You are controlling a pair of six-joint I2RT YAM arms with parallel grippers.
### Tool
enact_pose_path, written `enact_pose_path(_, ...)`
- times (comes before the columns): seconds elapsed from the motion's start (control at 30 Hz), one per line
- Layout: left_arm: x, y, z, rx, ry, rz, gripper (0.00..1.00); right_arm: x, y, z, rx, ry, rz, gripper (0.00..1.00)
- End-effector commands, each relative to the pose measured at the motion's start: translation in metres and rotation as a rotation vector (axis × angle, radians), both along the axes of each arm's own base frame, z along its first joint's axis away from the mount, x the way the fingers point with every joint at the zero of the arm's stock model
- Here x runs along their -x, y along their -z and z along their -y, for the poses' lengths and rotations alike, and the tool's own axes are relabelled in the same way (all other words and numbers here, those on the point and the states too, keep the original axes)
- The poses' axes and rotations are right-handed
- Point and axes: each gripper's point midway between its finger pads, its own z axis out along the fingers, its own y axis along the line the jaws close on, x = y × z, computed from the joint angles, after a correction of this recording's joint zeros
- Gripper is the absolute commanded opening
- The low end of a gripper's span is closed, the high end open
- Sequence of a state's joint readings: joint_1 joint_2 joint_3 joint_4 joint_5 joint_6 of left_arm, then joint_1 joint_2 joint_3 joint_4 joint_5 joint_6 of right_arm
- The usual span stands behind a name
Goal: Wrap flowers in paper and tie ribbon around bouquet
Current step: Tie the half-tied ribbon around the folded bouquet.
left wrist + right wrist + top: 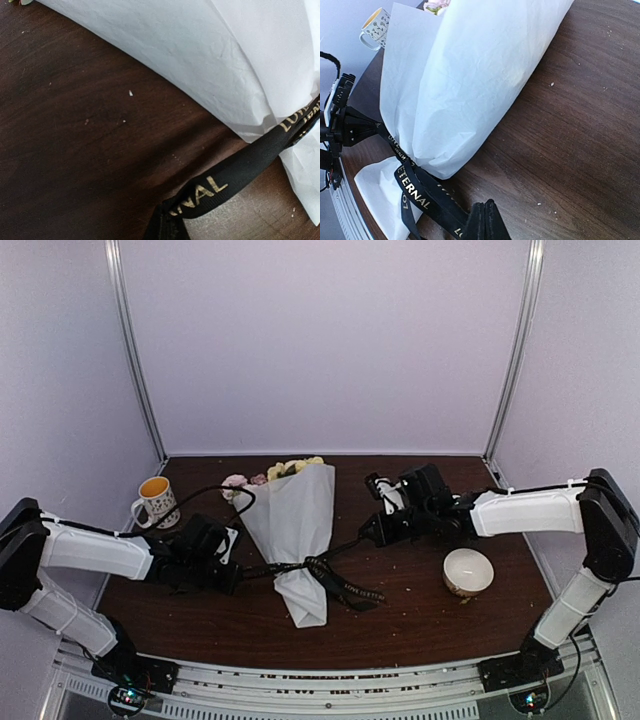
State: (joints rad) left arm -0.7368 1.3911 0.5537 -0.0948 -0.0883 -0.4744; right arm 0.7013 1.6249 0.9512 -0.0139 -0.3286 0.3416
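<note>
Currently the pale grey-white paper cone bouquet (297,525) lies flat on the dark brown wooden surface (420,625) between the two arms. Its long axis runs far to near: the wide end, showing the yellow and pale pink flowers (290,469), points away from the arm bases, and the narrow folded end points toward them. The narrow black ribbon with gold lettering (318,568) crosses the cone at its waist, roughly at right angles to that axis. A loose tail lies on the surface to the right of the narrow end.

The left hand (238,568) is closed on the ribbon just left of the cone. The right hand (370,533) is closed on the other run, right of the cone and slightly farther back. Both runs appear taut. The left hand is the nearer to the cone.

Judgement: the step in hand is tightening or knotting. The coming move therefore calls for a pull along the ribbon line, outward across the cone, not along its axis. Uneven pull may rotate the bouquet or crease the thin paper (470,90)
</note>
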Motion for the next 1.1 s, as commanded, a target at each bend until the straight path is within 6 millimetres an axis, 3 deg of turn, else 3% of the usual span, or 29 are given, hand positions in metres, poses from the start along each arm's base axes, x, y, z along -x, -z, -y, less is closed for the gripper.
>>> enact_pose_path(0.0,0.002,0.010,-0.019,-0.054,-0.054,-0.010,0.00,0.000,-0.014,0.009,0.022,0.011,0.039,0.00)
enact_pose_path(0.17,0.005,0.025,-0.025,-0.079,-0.082,-0.050,0.00,-0.004,0.016,0.039,0.042,0.088,-0.023,0.00)
enact_pose_path(0.43,0.008,0.032,-0.033,-0.066,-0.109,-0.061,0.00,0.002,0.073,0.083,0.112,0.192,-0.116,0.00)
enact_pose_path(0.67,0.013,0.039,-0.043,-0.075,-0.144,-0.082,0.00,0.000,0.093,0.113,0.122,0.268,-0.150,0.00)
enact_pose_path(0.9,0.012,0.030,-0.031,-0.021,-0.090,-0.064,0.00,0.004,0.084,0.101,0.074,0.228,-0.130,0.00)
enact_pose_path(1.07,0.005,0.004,-0.020,0.023,-0.031,0.005,0.00,0.018,0.064,0.065,0.020,0.104,-0.113,0.00)
